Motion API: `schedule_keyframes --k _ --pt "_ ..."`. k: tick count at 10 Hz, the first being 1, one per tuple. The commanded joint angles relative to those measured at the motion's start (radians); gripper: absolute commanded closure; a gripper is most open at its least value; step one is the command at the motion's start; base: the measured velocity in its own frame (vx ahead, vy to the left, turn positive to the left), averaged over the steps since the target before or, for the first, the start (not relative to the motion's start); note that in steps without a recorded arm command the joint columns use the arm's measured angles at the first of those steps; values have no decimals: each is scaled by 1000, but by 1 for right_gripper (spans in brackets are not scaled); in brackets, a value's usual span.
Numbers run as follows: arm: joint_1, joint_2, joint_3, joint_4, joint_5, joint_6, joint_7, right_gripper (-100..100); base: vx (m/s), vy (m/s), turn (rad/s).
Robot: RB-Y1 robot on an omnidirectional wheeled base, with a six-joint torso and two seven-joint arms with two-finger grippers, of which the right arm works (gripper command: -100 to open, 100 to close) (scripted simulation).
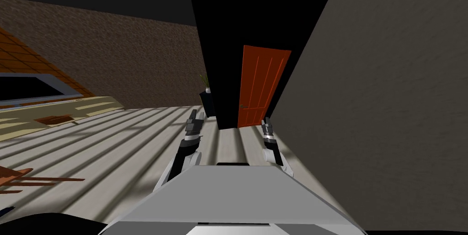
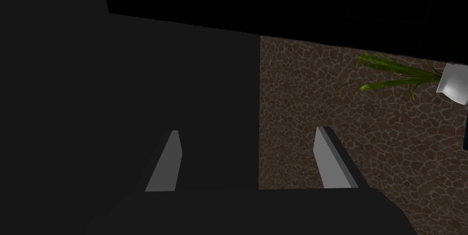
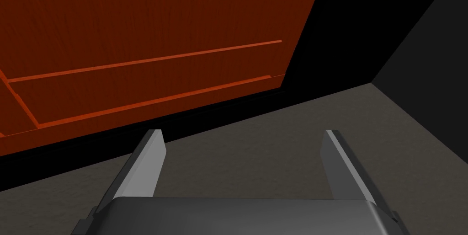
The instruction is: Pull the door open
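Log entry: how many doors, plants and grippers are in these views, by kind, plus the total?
Door: 1, orange-red
Plant: 1, green
Grippers: 2, left gripper and right gripper, both open
Total: 4

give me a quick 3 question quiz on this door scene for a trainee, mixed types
1. True or false: the right gripper is open and holds nothing.
2. The door is: A white, B orange-red, C green.
3. Fill in: beyond the left gripper, a white pot holds a green ___.
Key: 1 true; 2 B; 3 plant.
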State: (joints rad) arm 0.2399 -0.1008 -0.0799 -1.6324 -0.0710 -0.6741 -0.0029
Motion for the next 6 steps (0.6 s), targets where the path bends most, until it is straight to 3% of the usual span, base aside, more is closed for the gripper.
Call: schedule_keyframes --k 1,6 --pt "-11 -4 -2 30 -6 5 -1 -100 98 -23 106" --pt "-60 -15 -6 173 -24 -14 -2 -100 91 -30 111"
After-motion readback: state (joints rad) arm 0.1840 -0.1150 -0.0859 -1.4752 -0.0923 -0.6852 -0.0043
